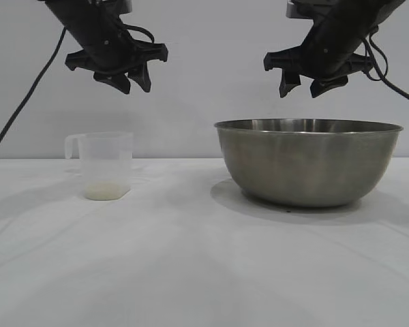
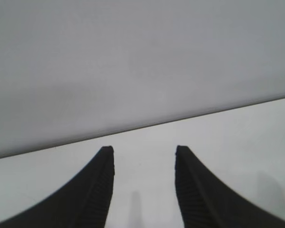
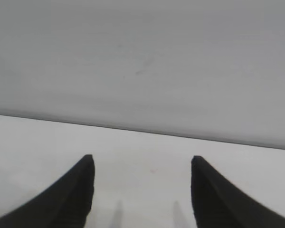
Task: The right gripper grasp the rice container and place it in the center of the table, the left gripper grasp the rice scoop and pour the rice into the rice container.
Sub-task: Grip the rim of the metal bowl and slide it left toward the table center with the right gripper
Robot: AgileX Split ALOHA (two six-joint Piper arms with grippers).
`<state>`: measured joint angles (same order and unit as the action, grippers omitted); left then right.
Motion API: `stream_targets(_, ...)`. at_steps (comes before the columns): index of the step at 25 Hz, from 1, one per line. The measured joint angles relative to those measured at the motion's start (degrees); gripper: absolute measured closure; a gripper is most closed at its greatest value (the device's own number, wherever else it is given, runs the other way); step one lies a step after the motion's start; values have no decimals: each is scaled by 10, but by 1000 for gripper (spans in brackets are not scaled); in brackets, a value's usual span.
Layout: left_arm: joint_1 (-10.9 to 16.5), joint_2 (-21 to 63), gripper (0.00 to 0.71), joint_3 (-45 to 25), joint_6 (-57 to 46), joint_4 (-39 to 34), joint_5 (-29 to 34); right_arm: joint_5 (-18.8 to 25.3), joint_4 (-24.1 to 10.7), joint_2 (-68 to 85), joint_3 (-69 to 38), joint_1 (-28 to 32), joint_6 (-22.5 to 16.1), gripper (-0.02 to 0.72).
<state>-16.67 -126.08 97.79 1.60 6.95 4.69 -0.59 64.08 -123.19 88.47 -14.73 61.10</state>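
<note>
Grippers (image 1: 128,80) (image 1: 303,83) above scoop (image 1: 103,165), bowl (image 1: 308,161)

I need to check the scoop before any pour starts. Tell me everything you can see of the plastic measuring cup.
The rice scoop is a small translucent whitish plastic cup with a loop handle on its left side. It stands upright on the table, left of the steel bowl and apart from it. A shallow layer of off-white rice covers its bottom. Nothing grips it; the left gripper hangs open above.

Counted on the table (image 1: 191,272): 1 rice container (image 1: 308,163), right side; 1 rice scoop (image 1: 106,165), left side, w/ 1 layer of rice (image 1: 106,192). Above: 2 grippers, left gripper (image 1: 128,80) & right gripper (image 1: 303,84).
</note>
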Motion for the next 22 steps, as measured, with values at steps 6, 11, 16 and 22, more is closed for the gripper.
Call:
stream_targets(6,0,0,450,0,0,0,10,0,1,0,0,0,1,325)
stream_targets(11,0,0,450,0,0,0,10,0,1,0,0,0,10,325)
stream_targets(16,0,0,450,0,0,0,19,-1,1,0,0,0,12,325)
stream_targets(22,0,0,450,0,0,-1,36,22,1,10,0,0,12,325)
